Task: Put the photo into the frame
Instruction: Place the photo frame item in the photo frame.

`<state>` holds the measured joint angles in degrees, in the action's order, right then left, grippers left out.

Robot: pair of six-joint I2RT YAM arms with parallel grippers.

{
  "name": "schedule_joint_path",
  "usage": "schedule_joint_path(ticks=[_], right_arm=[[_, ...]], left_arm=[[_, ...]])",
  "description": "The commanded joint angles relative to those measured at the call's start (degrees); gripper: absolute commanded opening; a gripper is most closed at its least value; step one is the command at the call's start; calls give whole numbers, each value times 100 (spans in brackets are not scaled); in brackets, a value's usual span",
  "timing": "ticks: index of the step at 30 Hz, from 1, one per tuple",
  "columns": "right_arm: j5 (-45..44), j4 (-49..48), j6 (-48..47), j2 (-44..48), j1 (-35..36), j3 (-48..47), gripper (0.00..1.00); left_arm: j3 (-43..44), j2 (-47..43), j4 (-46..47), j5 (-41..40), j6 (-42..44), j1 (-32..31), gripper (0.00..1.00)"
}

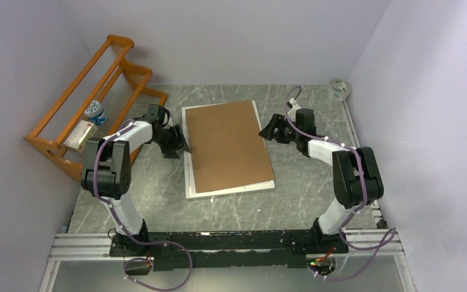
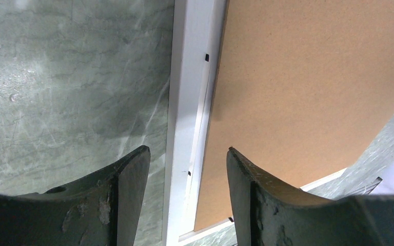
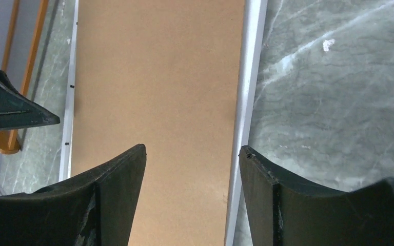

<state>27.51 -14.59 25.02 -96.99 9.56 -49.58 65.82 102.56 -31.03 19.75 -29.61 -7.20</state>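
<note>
- Left gripper (image 2: pixel 187 151): fingers apart, holding nothing. The frame's (image 2: pixel 184 77) white rail runs below the gap between them.
- One left finger is over the table (image 2: pixel 72 87), the other over the board (image 2: pixel 297 92).
- Right gripper (image 3: pixel 192 148): fingers apart, empty. The frame's opposite rail lies under its outer finger, the board under the gap and the inner one.
- The frame lies flat between both grippers, back up, with the board slightly askew on it.
</note>
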Motion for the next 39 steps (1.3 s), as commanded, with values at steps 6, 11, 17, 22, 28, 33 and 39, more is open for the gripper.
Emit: schedule_joint_path(ticks=[6,11,17,22,28,33,39], right_arm=[[-599,943,277,442,319,291,57],[-974,1295,498,418,565,304,49],[-1147,1605,566,514,652,335,43],[-1236,1777,549,617,670,352,45],[-1443,1806,535,921,670,309,52],[-1525,1942,456,775,674,241,52],[-1430,1943,459,599,738,265,48]], left_arm=[[2,-90,39,47,1,26,63],[-98,-47,46,34,-49,26,63],[-192,6,15,-15,-107,28,63],[-202,71,-9,38,-111,26,63],[-222,94,0,97,-107,26,63],[-224,114,24,130,-115,26,63],[-228,131,34,173,-133,26,63]])
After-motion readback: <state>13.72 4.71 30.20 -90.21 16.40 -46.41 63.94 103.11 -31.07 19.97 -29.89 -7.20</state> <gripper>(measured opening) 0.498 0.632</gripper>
